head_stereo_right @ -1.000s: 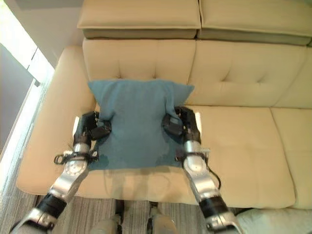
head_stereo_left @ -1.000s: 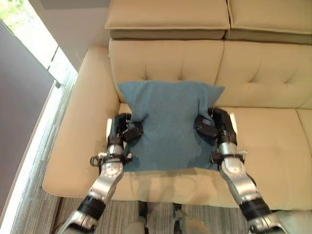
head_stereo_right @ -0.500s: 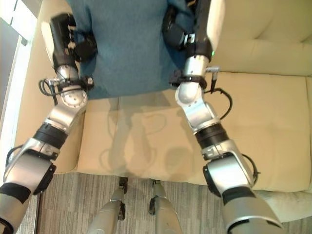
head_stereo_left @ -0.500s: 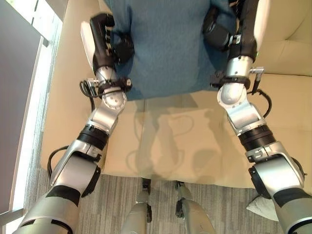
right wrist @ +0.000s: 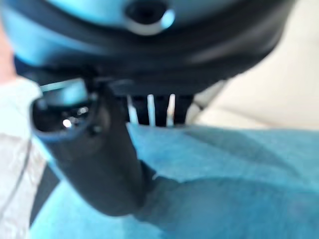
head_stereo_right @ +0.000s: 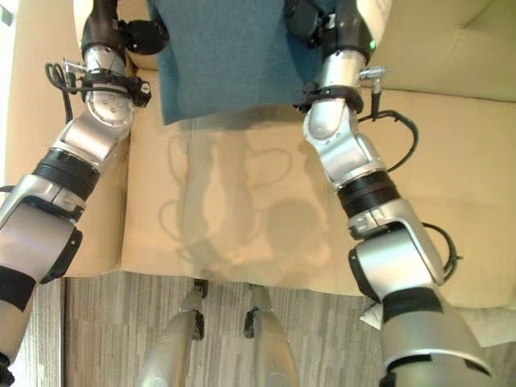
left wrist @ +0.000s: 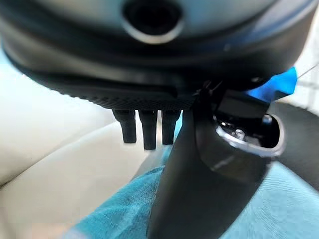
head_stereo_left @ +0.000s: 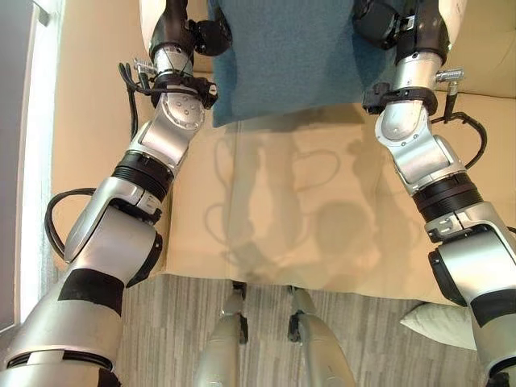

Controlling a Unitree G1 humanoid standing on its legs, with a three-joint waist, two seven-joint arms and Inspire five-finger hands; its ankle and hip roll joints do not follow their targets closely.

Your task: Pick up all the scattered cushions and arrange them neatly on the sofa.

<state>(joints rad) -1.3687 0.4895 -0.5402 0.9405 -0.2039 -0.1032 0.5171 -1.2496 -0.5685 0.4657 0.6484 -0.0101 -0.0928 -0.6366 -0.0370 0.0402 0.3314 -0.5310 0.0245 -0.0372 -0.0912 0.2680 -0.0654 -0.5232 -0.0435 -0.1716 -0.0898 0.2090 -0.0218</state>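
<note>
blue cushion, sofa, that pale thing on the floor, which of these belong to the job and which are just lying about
Part of the job:
- blue cushion, being let go from both sides over the sofa seat
- left robot hand, letting go of its edge
- right robot hand, letting go of the opposite edge

Just lying about:
- grey striped floor
- pale cushion-like thing on the floor by the sofa front; possibly another cushion, hard to tell

No text, label, number or sign can be read on the teal fabric cushion [head_stereo_left: 290, 56] or the beige leather sofa [head_stereo_left: 266, 210].
</note>
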